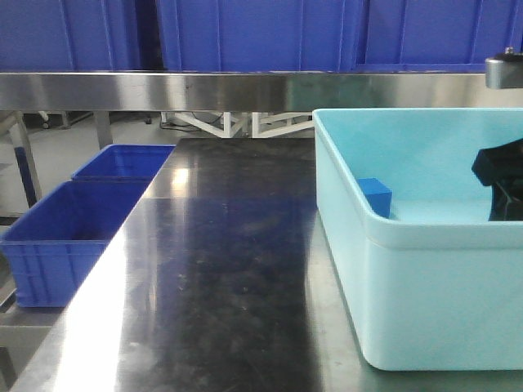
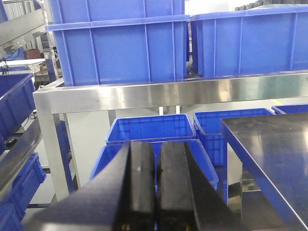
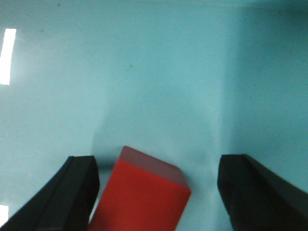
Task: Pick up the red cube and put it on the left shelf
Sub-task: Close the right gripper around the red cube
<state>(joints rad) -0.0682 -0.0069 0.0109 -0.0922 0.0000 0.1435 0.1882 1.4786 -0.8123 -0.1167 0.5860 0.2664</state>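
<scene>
Inside turquoise tub [image 1: 425,286], right fingers [image 3: 67,197] wide apart flanking red cube [image 3: 144,197], left fingers [image 2: 142,187] pressed together facing shelf [image 2: 168,91]

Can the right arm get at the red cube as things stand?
Probably yes. The right tool is open inside the light-blue tub, its fingers either side of the red cube, nothing gripped yet. The cube sits skewed and closer to one finger, so the grip may twist it.
</scene>
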